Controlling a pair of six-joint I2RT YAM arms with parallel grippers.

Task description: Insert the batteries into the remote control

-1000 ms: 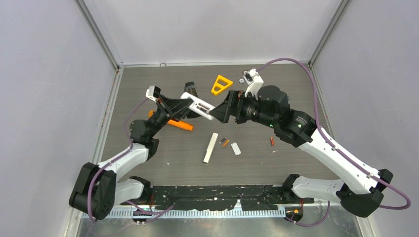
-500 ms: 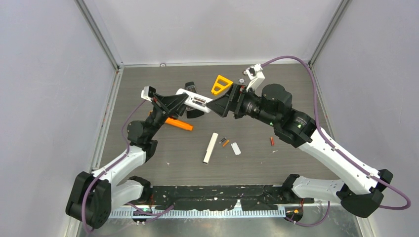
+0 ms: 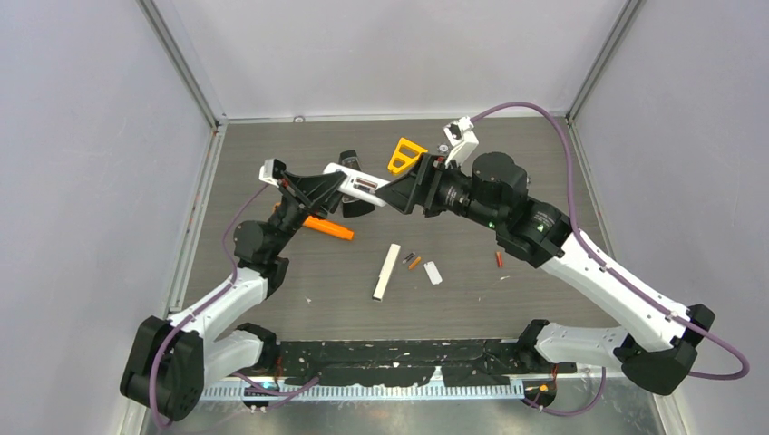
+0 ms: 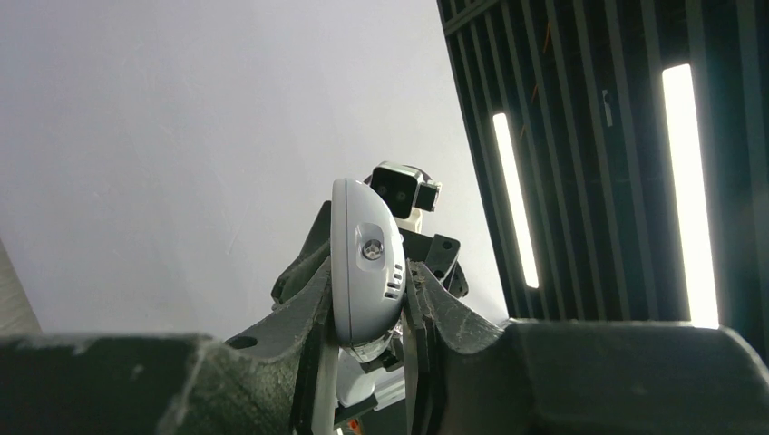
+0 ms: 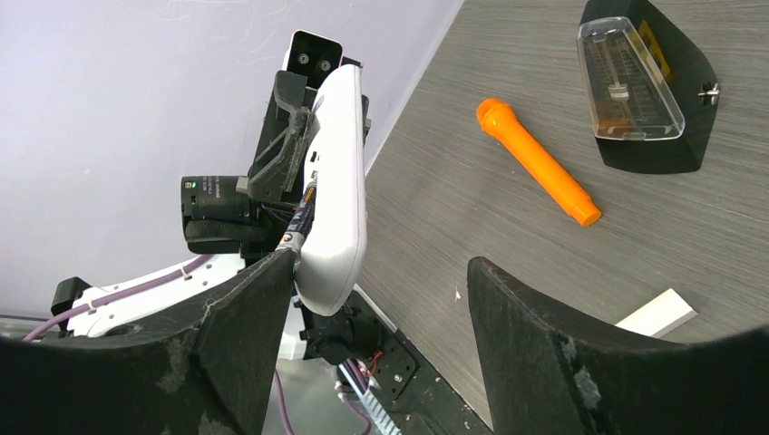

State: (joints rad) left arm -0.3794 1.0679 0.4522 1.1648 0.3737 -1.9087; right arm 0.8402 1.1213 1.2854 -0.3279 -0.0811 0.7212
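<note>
Top external: grey wood-grain table (image 3: 472, 304) between pale, perhaps lilac walls (image 3: 390, 54).

My left arm (image 3: 238, 283) rises from its base at the near left and reaches up and inward; the left tool (image 3: 343, 190) points to the right, its fingers (image 4: 313, 322) pinched on the sides of a white remote (image 4: 363, 263); my right arm (image 3: 598, 272) stretches in from the near right, wrist raised; the right tool (image 3: 399, 195) faces the left one nose to nose, jaws spread wide, one finger (image 5: 249, 313) close beside the remote's end.
</note>
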